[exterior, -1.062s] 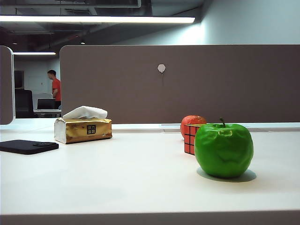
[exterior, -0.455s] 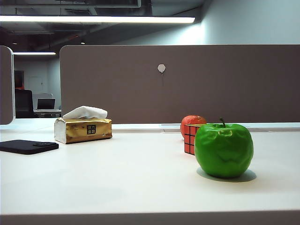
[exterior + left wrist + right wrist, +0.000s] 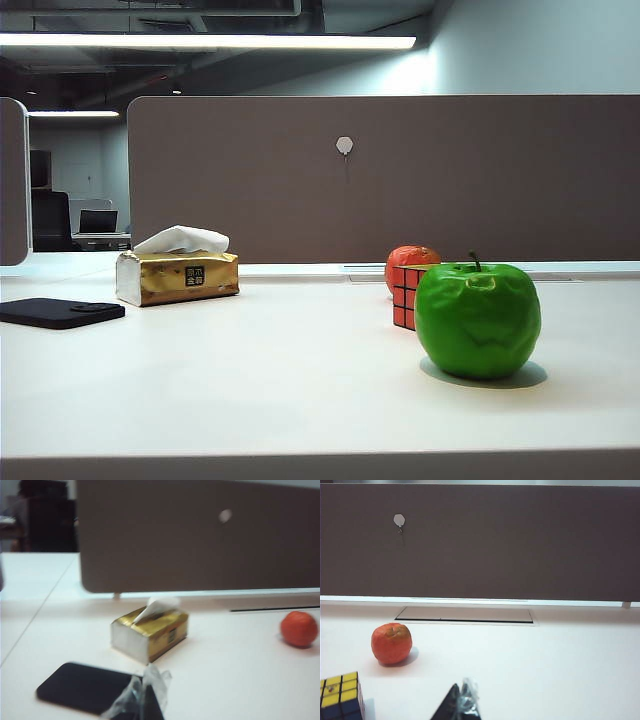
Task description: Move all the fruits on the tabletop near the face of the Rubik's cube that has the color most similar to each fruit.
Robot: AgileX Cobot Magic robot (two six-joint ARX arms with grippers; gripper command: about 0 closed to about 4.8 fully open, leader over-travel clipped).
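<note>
Black, tape-wrapped fingers of the left gripper poke in over the dark phone; the right gripper hovers near the Rubik's cube — both are shut, empty. No fruit is held. Green apple sits in front of the cube, red-orange fruit behind it on the table. Next: approach a fruit. Gold tissue box shows one tissue poking out.

Left end effector: black tip, clear crinkled wrap | Right end effector: black wedge tip, clear wrap
</note>
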